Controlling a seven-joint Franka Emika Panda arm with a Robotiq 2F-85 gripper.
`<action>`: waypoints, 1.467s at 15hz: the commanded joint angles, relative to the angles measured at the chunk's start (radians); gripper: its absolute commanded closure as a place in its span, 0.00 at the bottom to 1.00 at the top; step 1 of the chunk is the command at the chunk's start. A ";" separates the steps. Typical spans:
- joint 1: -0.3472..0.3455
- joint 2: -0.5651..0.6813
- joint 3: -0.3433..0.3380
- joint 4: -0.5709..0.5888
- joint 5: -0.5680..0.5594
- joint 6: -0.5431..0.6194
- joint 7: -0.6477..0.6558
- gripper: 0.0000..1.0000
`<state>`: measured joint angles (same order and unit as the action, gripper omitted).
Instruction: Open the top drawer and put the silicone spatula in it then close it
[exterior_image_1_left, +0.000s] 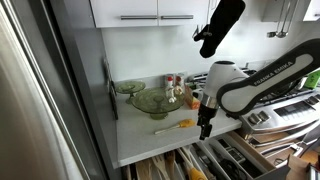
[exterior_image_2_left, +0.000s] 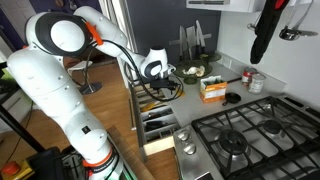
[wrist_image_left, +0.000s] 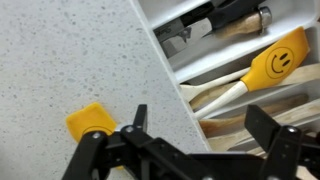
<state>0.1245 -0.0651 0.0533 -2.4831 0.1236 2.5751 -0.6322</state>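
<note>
While the top drawer is standing pulled out, the end effector is hovering, spread wide, over the counter edge, and the silicone spatula is lying on the counter just left of it.

The Franka Emika Panda arm wears glossy white, rounded shells in an exterior view. A pale grey disc caps one joint, with an orange ring beside it, and a thin black cable trails along the links. A dark band carries small white lettering. The Robotiq gripper is matte black, with hinged linkage bars and squared-off fingertips.
</note>
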 joint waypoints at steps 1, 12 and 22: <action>-0.007 0.008 0.000 0.003 -0.001 0.006 -0.015 0.00; -0.002 0.094 0.009 0.048 0.409 0.246 -0.392 0.00; -0.032 0.212 0.034 0.176 1.032 0.243 -1.031 0.00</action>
<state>0.1181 0.1030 0.0760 -2.3473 1.0221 2.8336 -1.5077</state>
